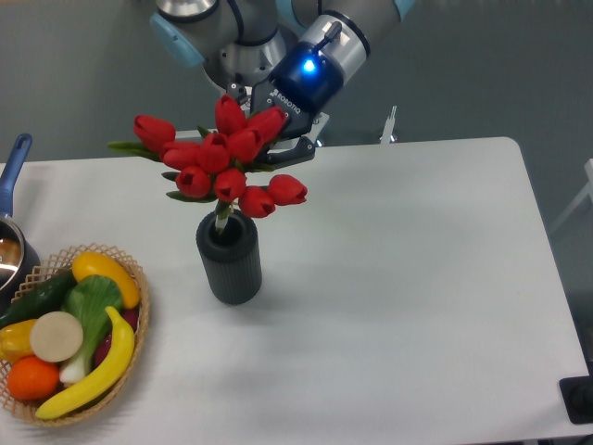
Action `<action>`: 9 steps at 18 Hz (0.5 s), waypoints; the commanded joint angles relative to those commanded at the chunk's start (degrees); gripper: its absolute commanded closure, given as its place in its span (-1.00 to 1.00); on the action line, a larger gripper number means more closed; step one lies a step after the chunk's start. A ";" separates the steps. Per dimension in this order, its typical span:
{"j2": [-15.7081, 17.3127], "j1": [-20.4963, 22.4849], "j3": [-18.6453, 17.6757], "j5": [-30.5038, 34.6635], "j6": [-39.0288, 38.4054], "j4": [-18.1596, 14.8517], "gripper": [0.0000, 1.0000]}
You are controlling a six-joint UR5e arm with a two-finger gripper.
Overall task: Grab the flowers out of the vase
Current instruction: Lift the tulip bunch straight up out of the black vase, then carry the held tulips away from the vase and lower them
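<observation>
The flowers, a bunch of red tulip buds with green leaves, hang just above the vase, with a pale green stem still reaching down into its mouth. The vase is dark grey, ribbed and upright on the white table. My gripper comes in from the upper right, shut on the flowers from behind; its fingertips are mostly hidden by the buds.
A wicker basket of fruit and vegetables sits at the front left. A blue-handled pot stands at the left edge. The arm's base rises behind the vase at the table's far edge.
</observation>
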 joint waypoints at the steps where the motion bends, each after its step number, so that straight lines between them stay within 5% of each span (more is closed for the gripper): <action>1: -0.09 0.61 0.62 0.00 0.09 0.00 0.90; 9: -3.33 4.66 4.13 0.26 4.47 0.35 0.85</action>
